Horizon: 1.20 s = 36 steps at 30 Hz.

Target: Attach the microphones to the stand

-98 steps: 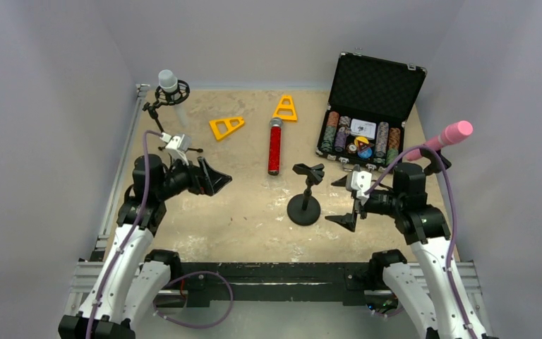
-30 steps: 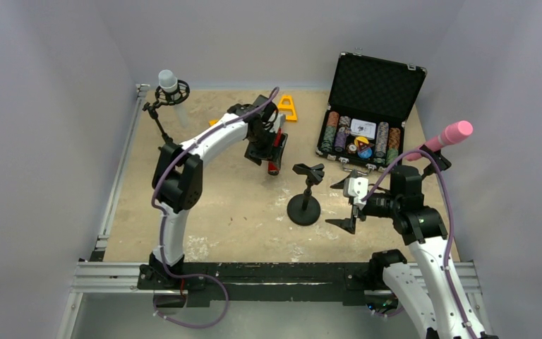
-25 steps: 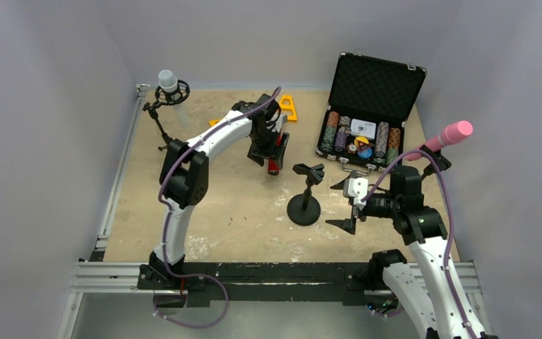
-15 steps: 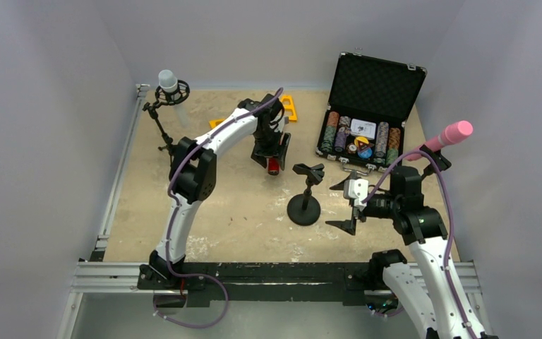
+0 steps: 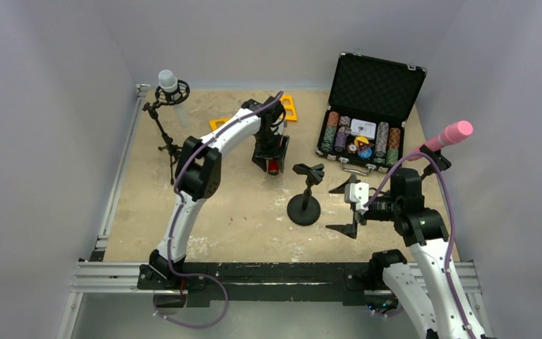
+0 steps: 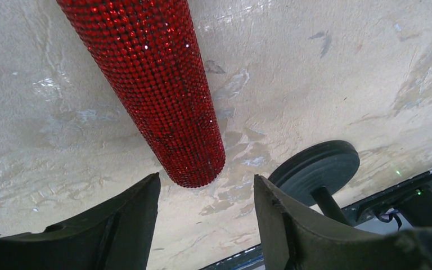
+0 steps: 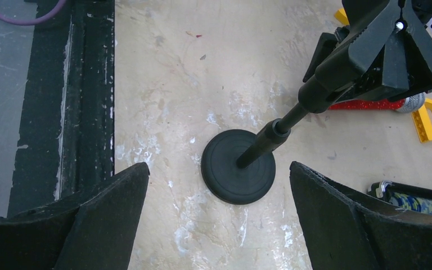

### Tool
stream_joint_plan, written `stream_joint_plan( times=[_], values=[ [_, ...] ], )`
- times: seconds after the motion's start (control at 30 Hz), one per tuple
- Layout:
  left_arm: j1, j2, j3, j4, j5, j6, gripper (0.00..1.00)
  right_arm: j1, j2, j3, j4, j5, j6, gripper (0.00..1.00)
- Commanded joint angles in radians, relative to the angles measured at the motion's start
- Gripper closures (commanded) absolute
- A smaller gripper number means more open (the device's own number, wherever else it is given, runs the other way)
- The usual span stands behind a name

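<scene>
- Three microphones: glittery red microphone (image 6: 157, 84) lying centre-far on the sandy surface (image 5: 240, 212); all-pink microphone (image 5: 456, 131) mounted right; white grey-meshed microphone (image 5: 168, 82) mounted far left
- Left pincer (image 6: 207, 180) spread astride the red one's butt end
- Right pincer (image 7: 219, 167) spread wide near one black round-base stand (image 5: 304, 208)

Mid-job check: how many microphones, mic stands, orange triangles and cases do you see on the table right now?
Microphones: 3 – white microphone, red microphone, pink microphone
Mic stands: 3 – left stand, centre stand, right stand (mostly hidden)
Orange triangles: 2
Chip case: 1
Total: 9
</scene>
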Motion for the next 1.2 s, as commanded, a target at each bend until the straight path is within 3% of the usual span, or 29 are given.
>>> stream_joint_plan(
  times=[0.0, 0.3, 0.5, 0.7, 1.17],
  values=[
    [0.004, -0.069, -0.01, 0.004, 0.002, -0.009, 0.34, -0.004, -0.01, 0.039, -0.014, -0.032, -0.021, 0.01],
    [0.04, -0.218, -0.078, 0.043, -0.054, 0.067, 0.32, -0.004, -0.003, 0.041, -0.013, -0.037, -0.02, 0.01],
    [0.085, -0.116, 0.127, -0.025, -0.082, 0.168, 0.32, -0.004, 0.008, 0.041, -0.012, -0.037, -0.019, 0.01],
    [0.099, -0.053, 0.174, -0.044, -0.152, 0.268, 0.32, -0.004, 0.015, 0.039, -0.011, -0.037, -0.018, 0.01],
    [0.047, -0.002, 0.092, -0.047, -0.074, 0.085, 0.37, -0.004, 0.031, 0.045, -0.021, -0.041, -0.024, 0.01]
  ],
)
